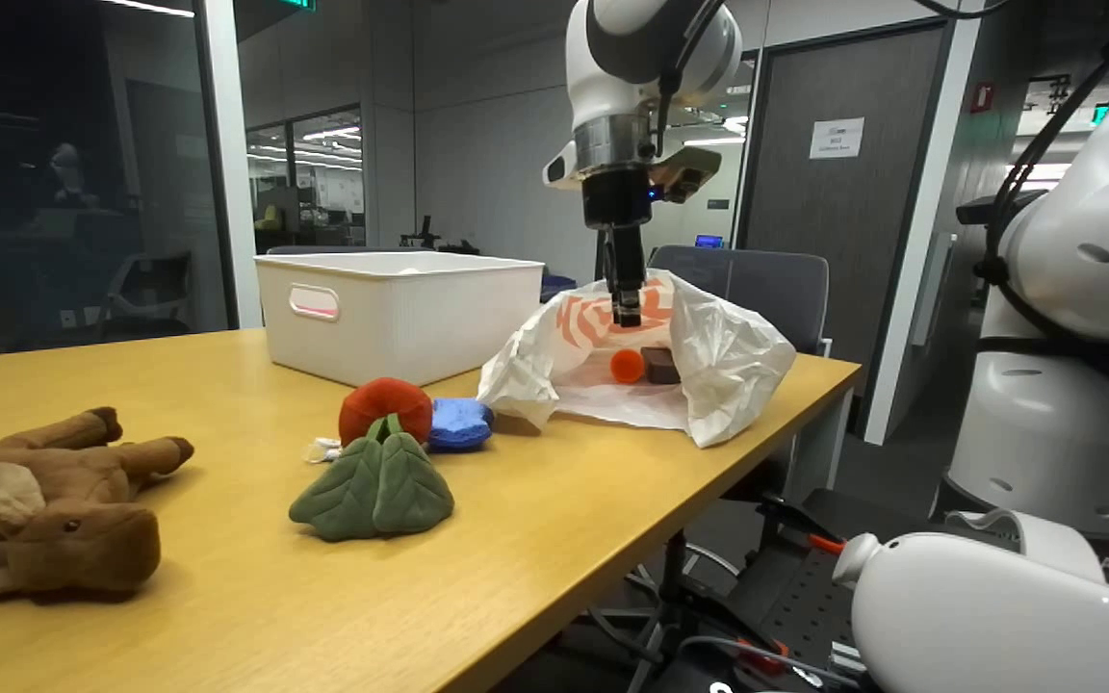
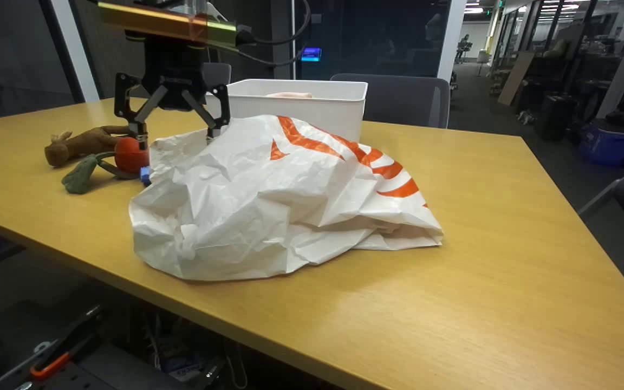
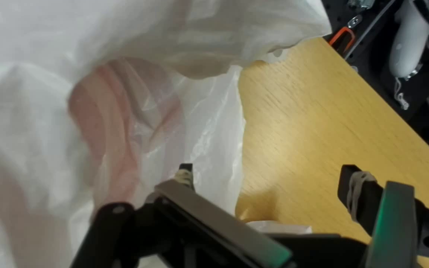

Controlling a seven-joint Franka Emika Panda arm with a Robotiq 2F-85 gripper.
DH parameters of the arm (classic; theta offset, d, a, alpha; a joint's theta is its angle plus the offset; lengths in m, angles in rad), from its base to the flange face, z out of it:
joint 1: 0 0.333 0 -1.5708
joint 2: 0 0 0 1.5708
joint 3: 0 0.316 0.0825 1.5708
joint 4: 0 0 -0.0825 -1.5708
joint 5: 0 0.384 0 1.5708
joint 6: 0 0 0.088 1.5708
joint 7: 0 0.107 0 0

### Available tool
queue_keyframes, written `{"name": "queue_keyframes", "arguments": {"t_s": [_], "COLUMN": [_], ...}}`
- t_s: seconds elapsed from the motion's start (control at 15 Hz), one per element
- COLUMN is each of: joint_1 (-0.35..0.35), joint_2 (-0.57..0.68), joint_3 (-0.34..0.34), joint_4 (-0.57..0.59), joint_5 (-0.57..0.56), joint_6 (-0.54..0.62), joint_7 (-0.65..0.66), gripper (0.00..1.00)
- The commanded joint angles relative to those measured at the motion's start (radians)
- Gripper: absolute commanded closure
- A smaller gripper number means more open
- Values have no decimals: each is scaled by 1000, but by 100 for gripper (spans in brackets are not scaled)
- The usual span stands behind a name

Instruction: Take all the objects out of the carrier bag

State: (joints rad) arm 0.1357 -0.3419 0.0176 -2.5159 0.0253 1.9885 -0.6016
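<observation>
Orange round item [image 1: 627, 366] & dk block [image 1: 661, 366] sat in bag [image 1: 735, 358]; gripper [image 2: 176, 140], spread wide, empty, prob. needed low, level entry w/o snagging.

The light around me is dim and grey; ceiling lights [image 1: 331, 134] in the background glow brightest; the dark glass panel [image 1: 73, 183] gives back faint reflections; a soft, pale glare lies over the tabletop [image 2: 485, 260]; shadow pools under the brown plush toy [image 1: 83, 472]; in the wrist view the carrier bag [image 3: 50, 111] looks blurred, and a green sheen tints the pincer [image 3: 267, 175].
</observation>
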Motion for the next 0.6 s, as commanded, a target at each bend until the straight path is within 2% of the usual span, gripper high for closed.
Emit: {"name": "queue_keyframes", "arguments": {"t_s": [0.0, 0.27, 0.53], "joint_1": [-36, -119, -195], "joint_2": [50, 129, 158], "joint_3": [-12, -10, 14], "joint_4": [-23, -46, -51], "joint_5": [-76, -268, -571], "joint_6": [157, 380, 450], "joint_7": [59, 252, 514], "gripper": [0, 0, 0]}}
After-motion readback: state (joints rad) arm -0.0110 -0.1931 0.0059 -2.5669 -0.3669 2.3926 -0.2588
